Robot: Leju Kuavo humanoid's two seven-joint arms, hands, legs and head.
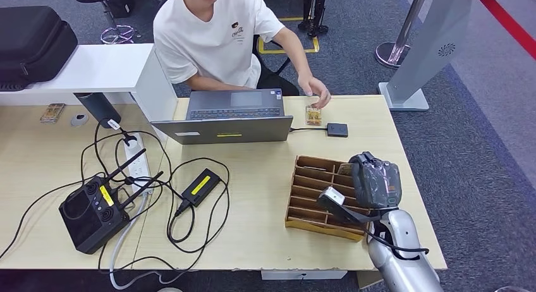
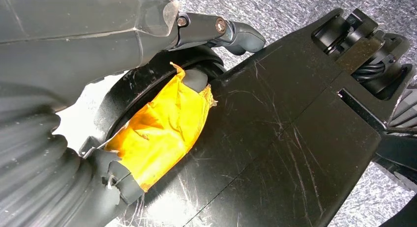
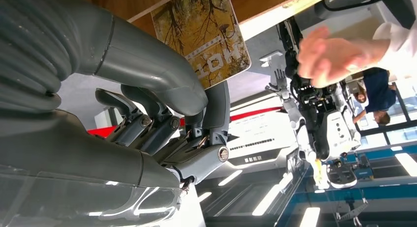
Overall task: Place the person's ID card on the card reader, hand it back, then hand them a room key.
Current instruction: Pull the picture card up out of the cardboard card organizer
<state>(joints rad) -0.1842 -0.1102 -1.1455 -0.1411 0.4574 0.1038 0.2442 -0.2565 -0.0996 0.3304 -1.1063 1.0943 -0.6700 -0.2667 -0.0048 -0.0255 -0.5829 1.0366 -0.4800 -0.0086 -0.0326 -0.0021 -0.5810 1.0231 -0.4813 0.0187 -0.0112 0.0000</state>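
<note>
My right hand (image 1: 376,181) hangs over the far right end of the wooden card box (image 1: 310,203). In the right wrist view the thumb and fingers (image 3: 216,109) pinch a room key card (image 3: 206,35) printed with yellow trees. The person's ID card (image 1: 313,115) lies flat on the table beside the small black card reader (image 1: 337,129), and the person's hand (image 1: 316,90) rests on the card's far edge. My left hand (image 2: 147,20) hangs down with a finger stretched out and holds nothing.
An open laptop (image 1: 227,118) stands left of the ID card. A black controller (image 1: 91,210), a power strip (image 1: 136,159) and tangled cables cover the table's left half. The person in a white shirt (image 1: 215,33) sits across the table.
</note>
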